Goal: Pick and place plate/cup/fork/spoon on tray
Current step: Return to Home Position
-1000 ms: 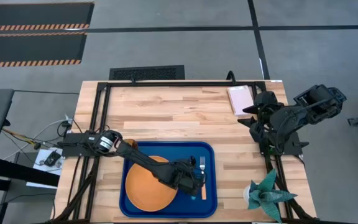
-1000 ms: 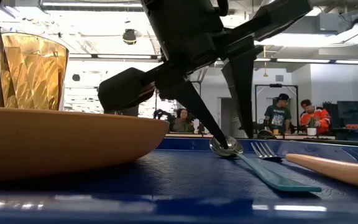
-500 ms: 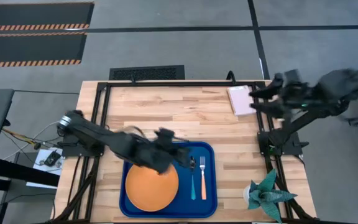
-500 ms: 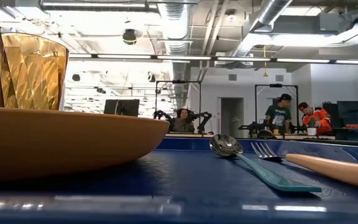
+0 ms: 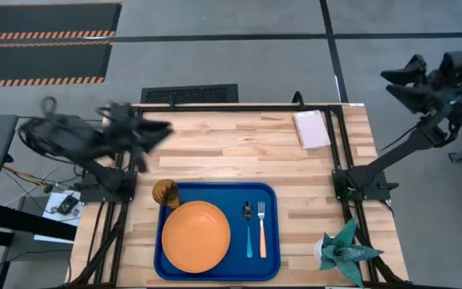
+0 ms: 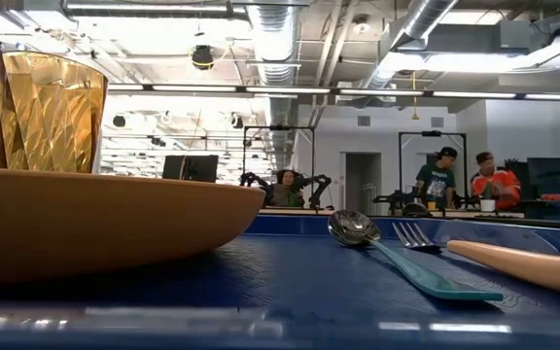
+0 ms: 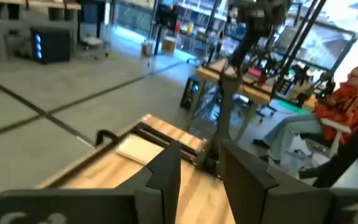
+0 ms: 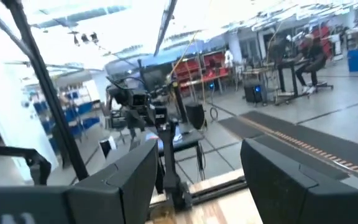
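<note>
Seen from above, a wooden table holds a blue tray (image 5: pixel 215 193) near its front edge. The orange plate (image 5: pixel 196 236) fills the tray's left half. The spoon (image 5: pixel 249 233) and the fork (image 5: pixel 261 233) lie side by side in the right half, close together and parallel, with the spoon nearer the plate. The amber cup (image 5: pixel 165 193) stands upright at the tray's far left corner, just beside the plate. Whether its base sits fully inside the rim cannot be told. The left gripper (image 7: pixel 201 152) hovers over the table's far left edge, well apart from the tray, with its claw released and empty. The right gripper (image 8: pixel 197 146) is raised beyond the table's far right corner, also spread wide and holding nothing. All four items appear placed, so little remains but parking the arms. The likeliest risk is the cup. It is the tallest item and the closest to the left arm, so a low swing of that arm could tip it or push it off the corner. No brand, label or writing can be read anywhere.
</note>
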Robot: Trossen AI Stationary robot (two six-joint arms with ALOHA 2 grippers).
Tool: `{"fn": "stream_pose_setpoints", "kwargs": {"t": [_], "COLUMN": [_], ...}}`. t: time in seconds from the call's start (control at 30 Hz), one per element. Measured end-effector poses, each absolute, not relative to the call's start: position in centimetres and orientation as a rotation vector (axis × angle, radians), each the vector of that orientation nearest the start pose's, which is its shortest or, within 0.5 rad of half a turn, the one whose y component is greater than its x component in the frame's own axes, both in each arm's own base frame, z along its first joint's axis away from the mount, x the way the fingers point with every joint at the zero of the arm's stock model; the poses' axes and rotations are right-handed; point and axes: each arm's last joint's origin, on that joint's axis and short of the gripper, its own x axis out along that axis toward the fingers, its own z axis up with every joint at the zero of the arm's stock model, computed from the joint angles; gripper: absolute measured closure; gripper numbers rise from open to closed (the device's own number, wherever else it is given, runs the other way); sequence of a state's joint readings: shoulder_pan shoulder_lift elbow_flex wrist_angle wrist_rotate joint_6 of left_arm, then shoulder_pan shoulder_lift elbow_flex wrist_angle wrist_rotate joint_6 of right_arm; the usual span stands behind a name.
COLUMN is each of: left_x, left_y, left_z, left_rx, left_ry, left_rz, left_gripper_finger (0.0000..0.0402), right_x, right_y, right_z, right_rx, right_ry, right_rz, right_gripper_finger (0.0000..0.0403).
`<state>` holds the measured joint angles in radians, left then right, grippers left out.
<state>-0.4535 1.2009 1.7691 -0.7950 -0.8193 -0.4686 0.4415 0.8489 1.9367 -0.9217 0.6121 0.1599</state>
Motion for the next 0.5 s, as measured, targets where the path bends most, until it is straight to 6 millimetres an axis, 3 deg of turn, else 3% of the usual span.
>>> {"fn": "stream_pose_setpoints", "kwargs": {"t": [0.1,0.2,0.37,0.5], "left_x": [13.4,10.3,6.4,3.6], "left_y": [-4.4,-2.9,-1.2,0.0], "left_z": [51.0,49.2,44.5,39.9], "left_rx": [-0.331,-0.348,-0.377,-0.383], "left_ry": [0.059,0.04,-0.072,-0.199], "left_rz": [0.37,0.316,0.193,0.107], "left_gripper_finger": [0.0303,0.0303,0.0303,0.0303], "right_x": [-1.4,-2.5,-2.6,-2.8], "right_y": [-2.5,-3.1,-3.2,-3.5], "right_z": [54.8,52.8,48.7,44.3], "right_rx": [0.272,0.304,0.319,0.381], "right_ry": [-0.168,-0.203,-0.29,-0.399], "right_rz": [-0.18,-0.232,-0.262,-0.277], "right_gripper_finger": [0.0148,0.0148,0.0148,0.0148]}}
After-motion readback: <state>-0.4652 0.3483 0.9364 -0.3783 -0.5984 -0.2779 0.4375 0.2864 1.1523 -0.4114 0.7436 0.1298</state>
